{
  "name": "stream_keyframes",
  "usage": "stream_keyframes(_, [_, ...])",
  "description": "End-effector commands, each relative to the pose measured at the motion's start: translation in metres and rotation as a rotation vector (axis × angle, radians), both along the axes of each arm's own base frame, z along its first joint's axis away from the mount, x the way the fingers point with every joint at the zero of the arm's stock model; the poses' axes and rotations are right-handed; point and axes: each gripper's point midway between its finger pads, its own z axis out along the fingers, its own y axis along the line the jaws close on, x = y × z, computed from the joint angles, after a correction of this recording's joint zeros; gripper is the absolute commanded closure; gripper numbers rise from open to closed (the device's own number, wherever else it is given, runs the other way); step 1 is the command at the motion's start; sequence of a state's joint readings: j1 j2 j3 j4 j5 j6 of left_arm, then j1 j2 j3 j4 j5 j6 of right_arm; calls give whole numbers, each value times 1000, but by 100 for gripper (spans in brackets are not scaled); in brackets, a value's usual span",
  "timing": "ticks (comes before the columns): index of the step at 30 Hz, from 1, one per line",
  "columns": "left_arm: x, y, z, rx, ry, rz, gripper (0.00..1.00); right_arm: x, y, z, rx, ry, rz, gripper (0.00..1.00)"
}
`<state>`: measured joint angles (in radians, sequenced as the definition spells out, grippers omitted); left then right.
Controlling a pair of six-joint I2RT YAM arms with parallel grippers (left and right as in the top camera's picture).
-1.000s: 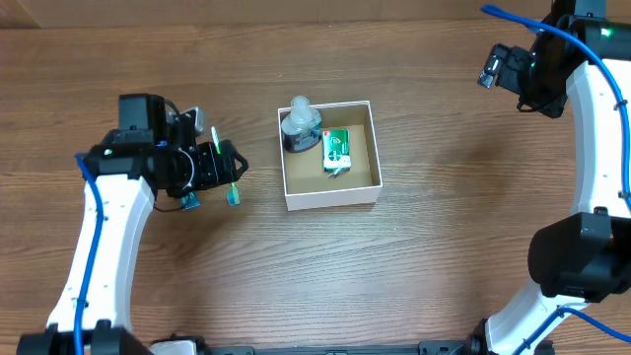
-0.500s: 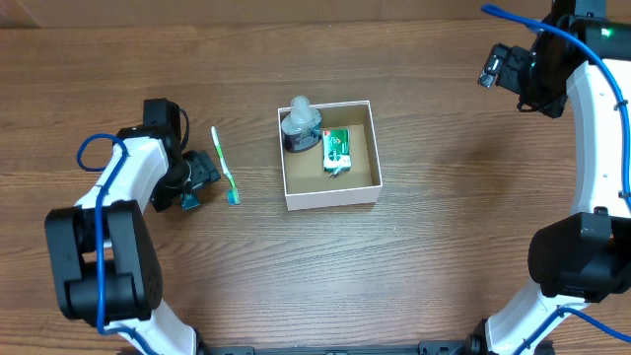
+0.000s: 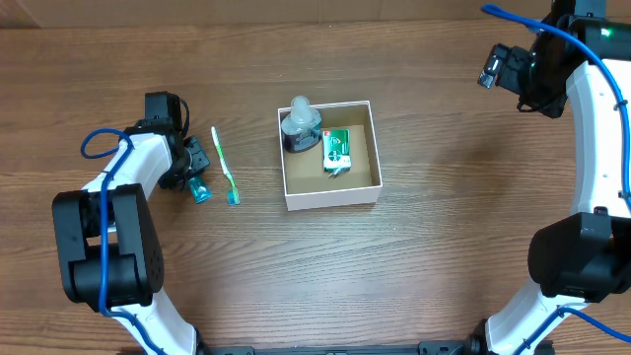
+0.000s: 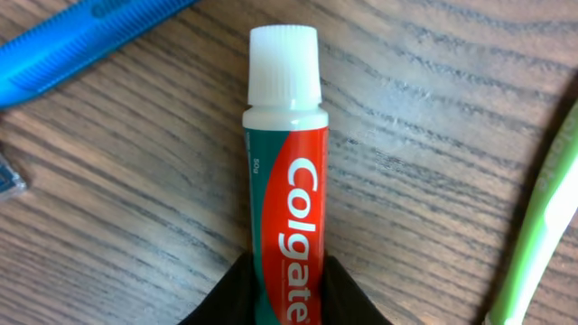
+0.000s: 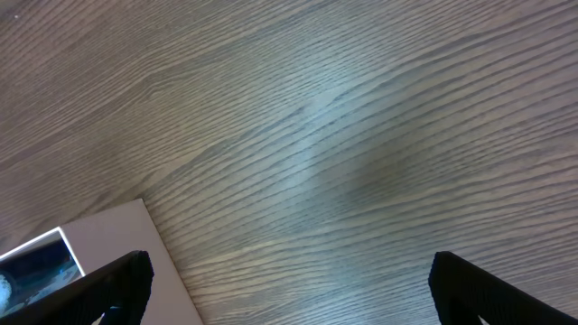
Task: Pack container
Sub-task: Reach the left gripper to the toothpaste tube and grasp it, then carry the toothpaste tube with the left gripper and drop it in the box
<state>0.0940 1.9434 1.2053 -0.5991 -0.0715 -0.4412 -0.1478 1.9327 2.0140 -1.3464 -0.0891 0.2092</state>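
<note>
**Overhead.** Container (image 3: 367,187): open white box, brown inside, at bench centre. It already holds a bottle (image 3: 301,123) and a green packet (image 3: 336,151). Left pincer (image 3: 194,161) sits at 9 o'clock from the box, near it, with a green toothbrush (image 3: 225,166) lying between them, its long axis roughly 12 to 6. Right pincer (image 3: 505,67) is at 2 o'clock from the box and well apart. I judge the left arm the nearer one.

**Left wrist.** The left pincer (image 4: 287,293) is clamped narrow on a toothpaste tube (image 4: 285,162), its fingers (image 4: 226,302) touching both sides. The tube's long axis runs 6 to 12, cap at 12. I judge the carry goes toward 3 o'clock overhead, over the toothbrush.

**Right wrist.** The right pincer (image 5: 289,275) is spread wide, holding nothing. A corner of the container (image 5: 108,248) shows at 8 o'clock.
</note>
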Motion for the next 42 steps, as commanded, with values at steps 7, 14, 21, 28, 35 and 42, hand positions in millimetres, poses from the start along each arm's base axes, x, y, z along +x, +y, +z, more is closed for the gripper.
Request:
stream_keyframes(7, [5,-1,21,-20,76,-55,92,1,1,15,-13,-42,5,0])
stream_keyframes(14, [60,-53,175,-112,-119,-467,91,1,1,15,-13,-43,5,0])
stream_keyframes(21, [31,-197,260,24,-218,-1057,87,1,1,15,-13,-42,5,0])
stream_keyframes(28, [-29,-315,248,210,-185,-1420,80,1,1,15,-13,-42,5,0])
stream_keyframes(35, [-14,-308,217,181,-110,-1371,83,1,1,15,-13,-43,5,0])
stream_keyframes(42, [1,-237,278,234,-204,-910,51,1,1,15,-13,-43,5,0])
